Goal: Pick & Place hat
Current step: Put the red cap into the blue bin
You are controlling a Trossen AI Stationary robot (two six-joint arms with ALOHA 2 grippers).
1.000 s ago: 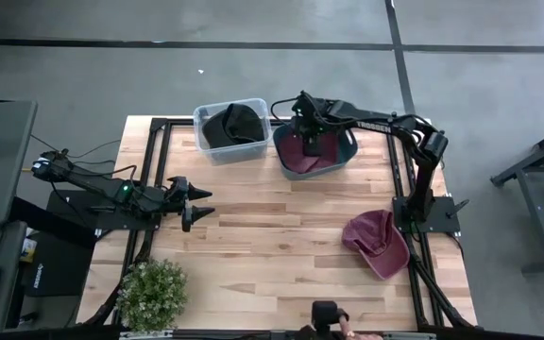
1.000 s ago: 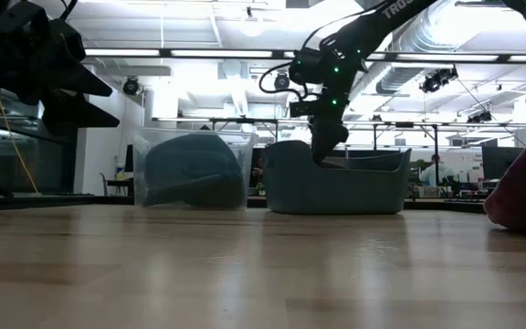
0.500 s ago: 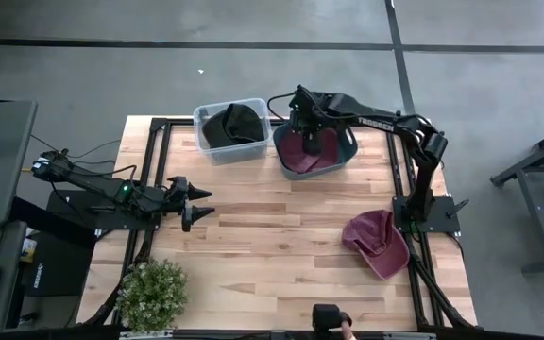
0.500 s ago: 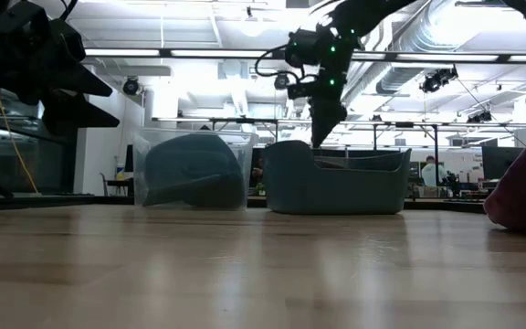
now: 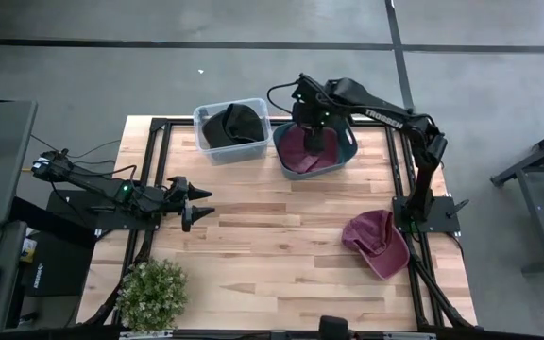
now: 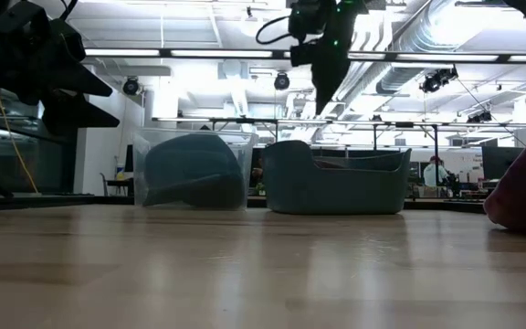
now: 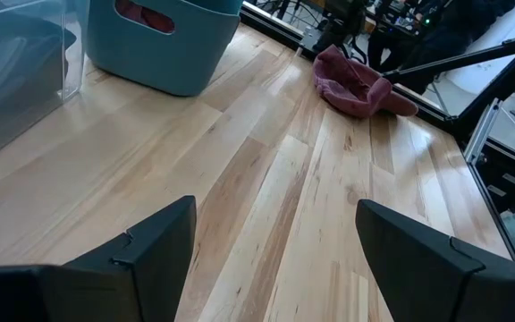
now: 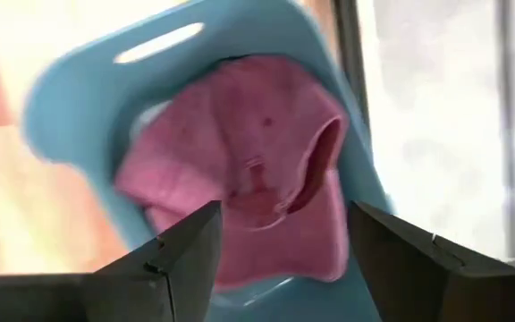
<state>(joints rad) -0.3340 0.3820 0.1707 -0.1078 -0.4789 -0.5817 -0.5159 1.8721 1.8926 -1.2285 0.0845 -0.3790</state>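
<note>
Right gripper (image 5: 315, 144) above the blue bin (image 5: 346, 156), jaws apart and empty, maroon hat (image 8: 257, 170) lying inside the bin — second maroon hat (image 5: 376, 242) on the table (image 5: 272, 236), left gripper (image 5: 201, 203) waiting, jaws apart.

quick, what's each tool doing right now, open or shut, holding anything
Left tool: open, empty, low over bare table wood.
Right tool: open, empty, above the blue bin with a maroon hat lying in it.

open left claw (image 7: 274, 237) over table (image 7: 266, 179); maroon hat (image 7: 356, 82) beyond blue bin (image 7: 164, 40).
</note>
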